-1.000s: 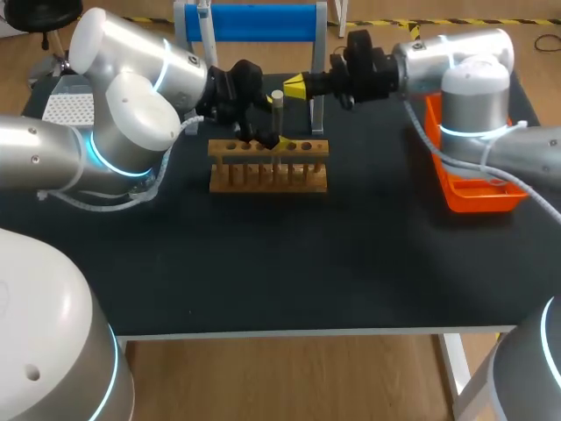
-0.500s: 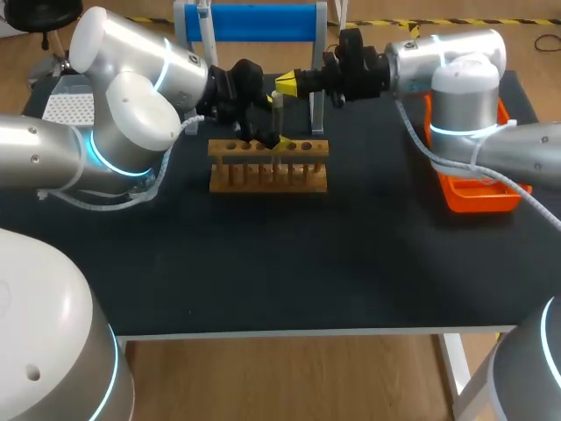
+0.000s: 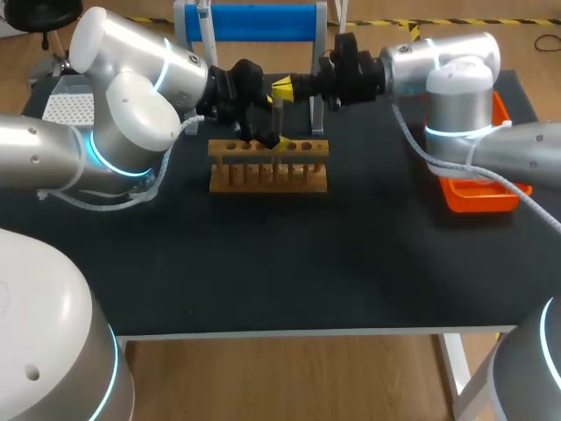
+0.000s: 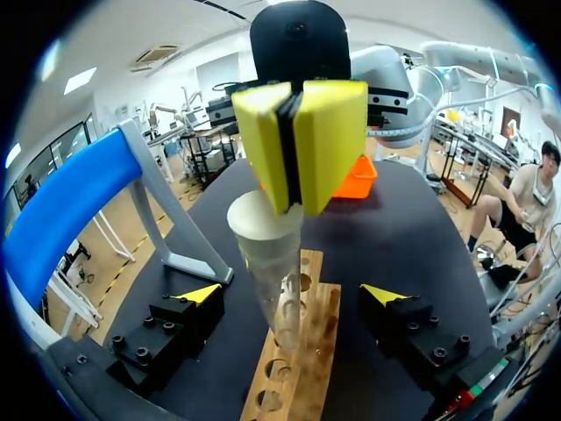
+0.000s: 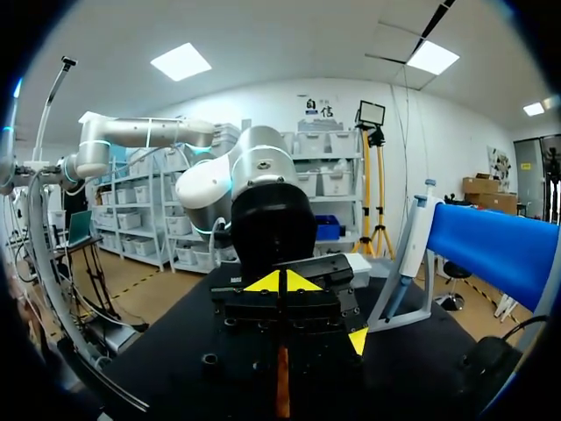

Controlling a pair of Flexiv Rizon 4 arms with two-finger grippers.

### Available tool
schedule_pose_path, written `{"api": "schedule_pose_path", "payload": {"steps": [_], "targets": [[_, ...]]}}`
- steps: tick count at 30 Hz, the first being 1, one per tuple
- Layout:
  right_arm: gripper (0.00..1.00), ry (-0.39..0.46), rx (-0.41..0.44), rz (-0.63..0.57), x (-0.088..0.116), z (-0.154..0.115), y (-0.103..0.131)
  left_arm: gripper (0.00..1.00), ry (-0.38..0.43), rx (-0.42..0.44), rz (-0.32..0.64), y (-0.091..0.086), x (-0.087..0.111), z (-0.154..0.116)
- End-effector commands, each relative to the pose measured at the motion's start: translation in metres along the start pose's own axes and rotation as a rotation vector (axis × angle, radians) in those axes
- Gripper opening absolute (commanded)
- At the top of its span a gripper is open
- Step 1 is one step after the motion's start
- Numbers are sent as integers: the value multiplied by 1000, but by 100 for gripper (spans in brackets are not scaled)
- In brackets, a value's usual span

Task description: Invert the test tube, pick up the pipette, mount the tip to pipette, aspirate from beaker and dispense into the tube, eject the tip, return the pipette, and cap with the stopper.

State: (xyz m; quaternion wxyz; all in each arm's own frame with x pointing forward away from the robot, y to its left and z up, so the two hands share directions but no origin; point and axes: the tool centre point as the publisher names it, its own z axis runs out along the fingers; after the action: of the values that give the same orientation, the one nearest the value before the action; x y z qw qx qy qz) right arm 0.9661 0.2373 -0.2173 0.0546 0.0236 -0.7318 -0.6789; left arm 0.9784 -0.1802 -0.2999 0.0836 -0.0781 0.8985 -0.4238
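The test tube (image 3: 278, 118) stood upright in a hole of the wooden rack (image 3: 267, 171), toward the back of the dark bench (image 3: 289, 254). Seen from the left wrist, the tube (image 4: 276, 281) had a pale round top (image 4: 263, 215) and its lower end sat in the rack (image 4: 298, 368).

The left arm (image 3: 131, 114) came in low beside the rack. Its jaws were open, with the yellow fingertips (image 4: 200, 294) well apart on either side of the tube and not touching it.

The right arm (image 3: 438, 66) reached across from the other side. Its jaws were closed, the yellow fingertips (image 4: 329, 145) pressed flat together with nothing visible between them, and they sat right at the tube's top. Whether they touched it could not be told. In the right wrist view the same fingertips (image 5: 267, 283) met in a point.

The pipette (image 5: 412, 241) hung on the blue stand (image 3: 254, 22) behind the rack. An orange tray (image 3: 478, 200) lay at the bench's right side and a white perforated box (image 3: 68, 110) at its left
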Motion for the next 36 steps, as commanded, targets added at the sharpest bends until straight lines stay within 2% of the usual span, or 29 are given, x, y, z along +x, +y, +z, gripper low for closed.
{"api": "schedule_pose_path", "payload": {"steps": [1, 24, 36], "targets": [[0, 7, -2, 4, -5, -1, -5, 100, 2, -2, 0, 0, 0, 0], [0, 13, -31, 77, -12, -4, -34, 100, 2, -2, 0, 0, 0, 0], [0, 19, -46, 96, -12, -5, -35, 100, 2, -2, 0, 0, 0, 0]]}}
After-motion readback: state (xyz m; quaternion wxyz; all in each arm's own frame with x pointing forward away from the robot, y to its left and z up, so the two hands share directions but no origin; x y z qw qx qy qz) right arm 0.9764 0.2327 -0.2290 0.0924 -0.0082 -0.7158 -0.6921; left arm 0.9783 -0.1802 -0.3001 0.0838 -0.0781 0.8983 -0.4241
